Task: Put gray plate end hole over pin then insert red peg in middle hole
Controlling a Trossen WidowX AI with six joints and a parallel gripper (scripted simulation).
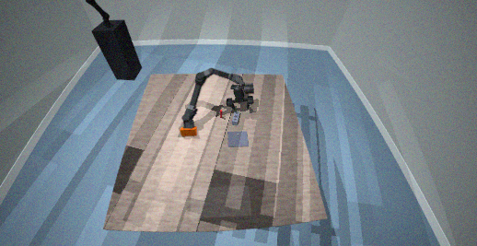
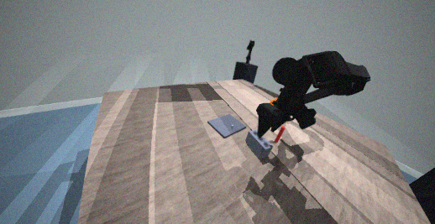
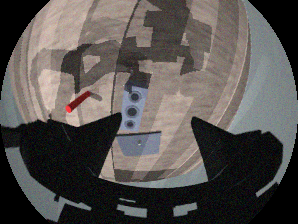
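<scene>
The gray plate (image 1: 236, 119) (image 2: 257, 146) (image 3: 141, 104), a narrow block with three holes in a row, lies on the table beside the base. The flat square base (image 1: 241, 142) (image 2: 220, 124) (image 3: 151, 147) bears a small pin (image 2: 232, 126) (image 3: 139, 143) and nothing else. The red peg (image 1: 221, 113) (image 2: 280, 134) (image 3: 79, 101) stands upright on the table, a little apart from the plate. My gripper (image 1: 239, 108) (image 2: 285, 130) (image 3: 157, 117) is open and empty, pointing down above the plate's area. In the exterior view a finger overlaps the plate's far edge; contact is not visible.
The arm's orange mount (image 1: 189, 132) is on the table, left of the base in the top view. A black pedestal (image 1: 118, 51) (image 2: 245, 70) with another arm on it stands off the table. Dark arm shadows fall around the plate and peg.
</scene>
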